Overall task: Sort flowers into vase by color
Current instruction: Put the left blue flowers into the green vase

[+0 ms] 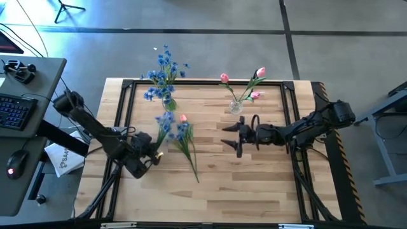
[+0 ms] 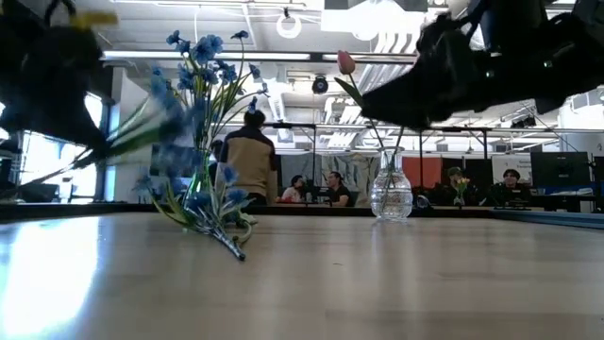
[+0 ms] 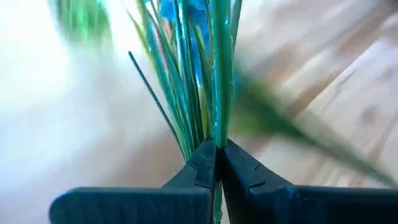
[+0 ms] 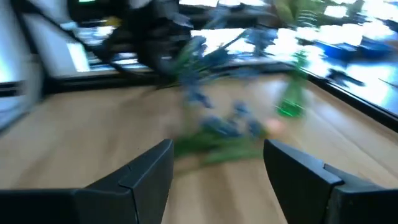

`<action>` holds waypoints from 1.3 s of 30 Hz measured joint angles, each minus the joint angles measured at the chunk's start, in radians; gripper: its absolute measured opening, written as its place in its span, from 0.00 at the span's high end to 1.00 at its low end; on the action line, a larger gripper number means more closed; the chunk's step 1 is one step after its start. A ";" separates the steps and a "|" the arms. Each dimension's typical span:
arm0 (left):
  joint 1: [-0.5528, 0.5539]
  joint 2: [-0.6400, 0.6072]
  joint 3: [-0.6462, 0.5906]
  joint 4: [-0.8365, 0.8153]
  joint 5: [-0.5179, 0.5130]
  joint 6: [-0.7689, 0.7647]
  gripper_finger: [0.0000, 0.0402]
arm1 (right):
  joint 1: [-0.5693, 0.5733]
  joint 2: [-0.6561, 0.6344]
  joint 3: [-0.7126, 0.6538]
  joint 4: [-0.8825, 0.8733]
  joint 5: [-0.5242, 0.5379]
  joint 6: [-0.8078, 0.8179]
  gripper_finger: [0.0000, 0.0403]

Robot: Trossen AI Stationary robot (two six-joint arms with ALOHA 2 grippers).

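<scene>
My left gripper (image 1: 152, 154) (image 3: 217, 146) is at the table's left side, shut on a blue-blossomed flower (image 1: 164, 122). That flower shows blurred and raised in the low view (image 2: 151, 132). Beside it, a loose bunch (image 1: 187, 140) (image 2: 215, 225) lies flat on the wood: blue blossoms and one pink bud (image 1: 183, 118). A vase of blue flowers (image 1: 166, 95) stands at the far edge. A glass vase (image 1: 236, 107) (image 2: 390, 194) holding pink tulips stands to its right. My right gripper (image 1: 229, 137) (image 4: 217, 155) is open and hovers right of the loose bunch, pointing at it. My left gripper pinches the blue flower's thin green stem (image 3: 221, 112) between its two fingertips, along with a few narrow leaves. The fingers come from the table's left and near side. The stem runs on beyond the fingertips toward the blue blossoms, and the flower appears lifted off the wood.
A black frame (image 1: 127, 86) borders the wooden table. A desk with a keyboard (image 1: 13, 108) and mouse stands to the left. There is bare wood in the near half of the table (image 1: 241, 184). People sit in the room beyond the far edge (image 2: 250, 156).
</scene>
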 joint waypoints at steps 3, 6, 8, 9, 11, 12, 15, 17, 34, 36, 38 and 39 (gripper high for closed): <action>-0.014 -0.021 0.020 0.047 -0.219 0.209 1.00 | 0.000 0.000 0.046 -0.014 -0.087 -0.056 0.40; -0.020 -0.046 0.024 0.159 -0.414 0.439 1.00 | 0.000 0.000 0.109 -0.078 -0.086 -0.103 0.40; -0.014 -0.057 0.024 0.230 -0.494 0.584 1.00 | 0.000 0.000 0.157 -0.133 -0.082 -0.132 0.40; -0.008 -0.065 0.024 0.257 -0.503 0.639 1.00 | 0.000 0.000 0.179 -0.160 -0.079 -0.147 0.40; 0.006 -0.093 0.022 0.280 -0.478 0.732 1.00 | 0.000 0.000 0.216 -0.202 -0.074 -0.158 0.40; 0.014 -0.112 0.020 0.291 -0.461 0.770 1.00 | 0.000 0.001 0.232 -0.216 -0.072 -0.159 0.40; 0.031 -0.164 -0.020 0.396 -0.401 0.911 1.00 | 0.000 0.001 0.261 -0.238 -0.072 -0.191 0.40; 0.053 -0.199 -0.066 0.574 -0.285 1.085 1.00 | 0.000 0.001 0.267 -0.242 -0.072 -0.203 0.40; 0.605 -0.226 -0.311 1.726 0.224 2.404 1.00 | 0.000 0.001 0.269 -0.313 -0.006 -0.192 0.40; 0.707 -0.231 -0.311 1.744 0.361 2.377 1.00 | 0.000 0.001 0.269 -0.312 0.019 -0.191 0.40; 0.805 -0.233 -0.311 1.744 0.474 2.376 1.00 | 0.000 0.001 0.269 -0.312 0.026 -0.189 0.40; 0.852 -0.233 -0.311 1.741 0.521 2.377 1.00 | 0.000 0.001 0.269 -0.313 0.027 -0.179 0.40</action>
